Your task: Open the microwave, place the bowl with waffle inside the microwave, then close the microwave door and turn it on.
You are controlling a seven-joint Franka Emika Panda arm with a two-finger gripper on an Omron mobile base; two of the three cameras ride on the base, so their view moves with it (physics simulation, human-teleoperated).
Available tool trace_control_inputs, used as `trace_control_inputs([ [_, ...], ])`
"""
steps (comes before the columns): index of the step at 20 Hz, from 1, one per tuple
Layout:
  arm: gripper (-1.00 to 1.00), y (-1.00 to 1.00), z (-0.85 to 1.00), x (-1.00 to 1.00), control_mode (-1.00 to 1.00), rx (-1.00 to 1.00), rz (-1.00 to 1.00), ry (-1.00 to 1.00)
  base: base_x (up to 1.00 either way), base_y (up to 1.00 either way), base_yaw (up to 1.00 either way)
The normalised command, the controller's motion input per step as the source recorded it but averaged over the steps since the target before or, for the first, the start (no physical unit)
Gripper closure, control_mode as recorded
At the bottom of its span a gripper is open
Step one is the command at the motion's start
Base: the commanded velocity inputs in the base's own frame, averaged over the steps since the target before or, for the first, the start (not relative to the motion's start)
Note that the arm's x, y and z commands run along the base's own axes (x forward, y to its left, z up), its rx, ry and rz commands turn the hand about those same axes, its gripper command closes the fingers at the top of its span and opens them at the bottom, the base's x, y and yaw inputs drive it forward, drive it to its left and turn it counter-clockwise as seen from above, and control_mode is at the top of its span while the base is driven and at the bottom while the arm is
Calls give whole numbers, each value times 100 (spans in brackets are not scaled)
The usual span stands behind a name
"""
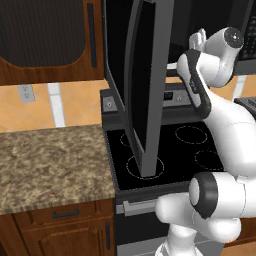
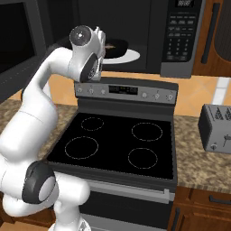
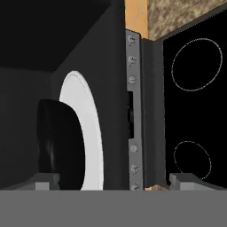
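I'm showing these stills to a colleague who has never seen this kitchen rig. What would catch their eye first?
Probably the microwave door, swung wide open and jutting out over the black stove. Next, the white arm reaching up into the microwave, where the bowl sits on the white turntable. In the hand view the gripper is open, with the bowl just ahead of its fingertips.

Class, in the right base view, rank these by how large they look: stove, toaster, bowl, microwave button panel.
1. stove
2. microwave button panel
3. toaster, looks smaller than the panel, though it sits nearer
4. bowl, partly hidden
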Motion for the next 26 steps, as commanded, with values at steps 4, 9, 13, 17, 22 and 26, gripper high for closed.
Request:
trace_control_inputs([
  [4, -100, -54, -7, -49, -100, -36, 30, -6, 0, 0, 0],
  [9, -100, -50, -1, -52, -100, -56, 28, -26, 0, 0, 0],
  [13, -100, -15, -15, -89, -100, -90, 25, -53, 0, 0, 0],
  [17, -100, -18, 0, -52, -100, -100, 17, -24, 0, 0, 0],
  [22, -100, 3, 13, -18, -100, -40, 0, 2, 0, 0, 0],
  [26, -100, 0, 0, 0, -100, -3, 0, 3, 0, 0, 0],
])
